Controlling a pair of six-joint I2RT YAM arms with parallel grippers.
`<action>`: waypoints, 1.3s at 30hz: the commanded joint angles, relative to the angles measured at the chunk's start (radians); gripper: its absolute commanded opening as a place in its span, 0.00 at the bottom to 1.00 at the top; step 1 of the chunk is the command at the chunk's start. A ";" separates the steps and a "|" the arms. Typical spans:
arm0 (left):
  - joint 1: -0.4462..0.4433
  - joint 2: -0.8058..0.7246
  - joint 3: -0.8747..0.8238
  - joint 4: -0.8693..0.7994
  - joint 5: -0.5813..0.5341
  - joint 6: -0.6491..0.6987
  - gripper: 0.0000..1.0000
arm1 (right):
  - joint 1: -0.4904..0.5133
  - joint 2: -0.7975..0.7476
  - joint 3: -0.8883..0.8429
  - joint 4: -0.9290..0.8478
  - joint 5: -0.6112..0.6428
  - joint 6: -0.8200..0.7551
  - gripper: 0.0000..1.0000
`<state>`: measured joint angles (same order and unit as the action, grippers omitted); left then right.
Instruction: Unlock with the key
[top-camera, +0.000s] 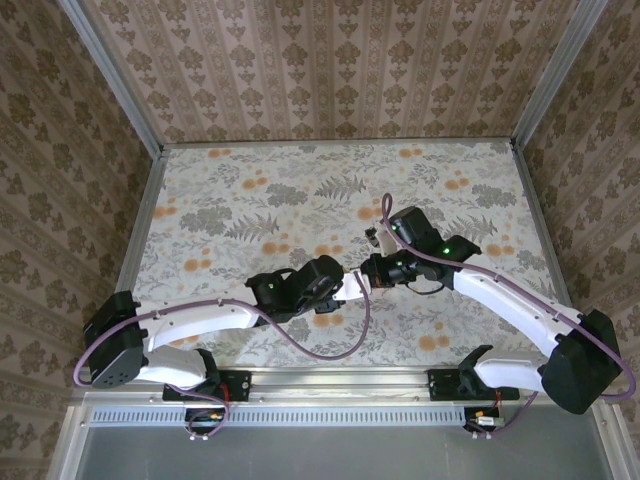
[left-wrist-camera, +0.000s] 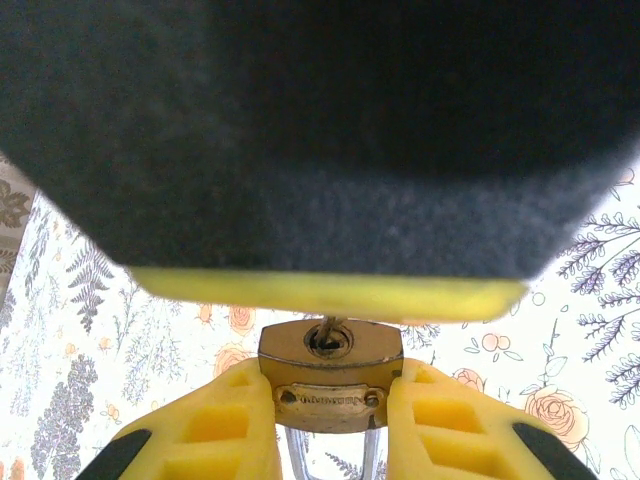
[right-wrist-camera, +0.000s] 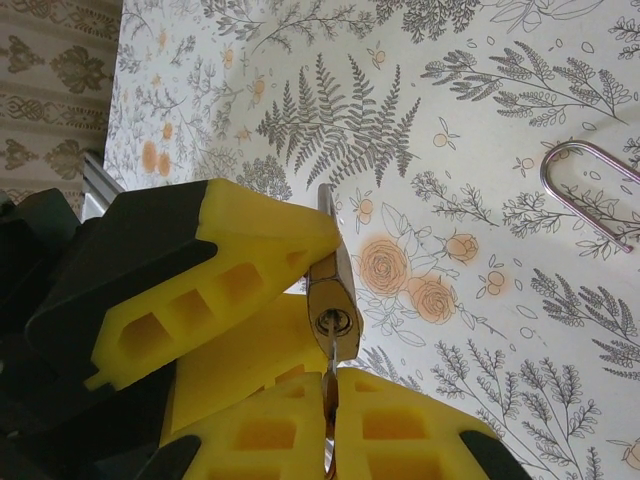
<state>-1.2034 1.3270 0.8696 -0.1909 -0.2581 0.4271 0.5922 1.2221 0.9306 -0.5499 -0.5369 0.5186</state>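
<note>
The brass padlock (left-wrist-camera: 330, 385) is clamped by its sides between the yellow fingers of my left gripper (left-wrist-camera: 330, 392), which is shut on it, keyhole end facing outward. The key (right-wrist-camera: 329, 356) stands edge-on between the pads of my right gripper (right-wrist-camera: 331, 388), which is opening. Its silver blade sits in the keyhole (left-wrist-camera: 328, 338). The padlock (right-wrist-camera: 336, 296) hangs above the table. The red tag is hidden. Both grippers meet near the table's middle, left gripper (top-camera: 347, 289) and right gripper (top-camera: 371, 268) nose to nose.
A silver wire loop (right-wrist-camera: 592, 190) lies on the floral tablecloth (top-camera: 300, 190) to the right of the lock. The right gripper's dark body (left-wrist-camera: 320, 130) looms close over the padlock. Patterned walls enclose the table on three sides.
</note>
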 joint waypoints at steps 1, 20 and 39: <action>-0.004 0.008 0.011 0.133 0.022 -0.027 0.20 | 0.009 -0.025 0.026 0.052 -0.095 -0.012 0.11; 0.008 0.023 0.006 0.120 0.019 -0.022 0.19 | -0.014 -0.050 0.015 0.044 -0.098 -0.008 0.21; 0.022 0.031 0.001 0.119 0.024 -0.034 0.19 | -0.054 -0.057 0.038 -0.016 -0.076 -0.026 0.29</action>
<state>-1.1908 1.3476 0.8696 -0.0795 -0.2337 0.4164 0.5438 1.1912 0.9325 -0.5434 -0.5610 0.5140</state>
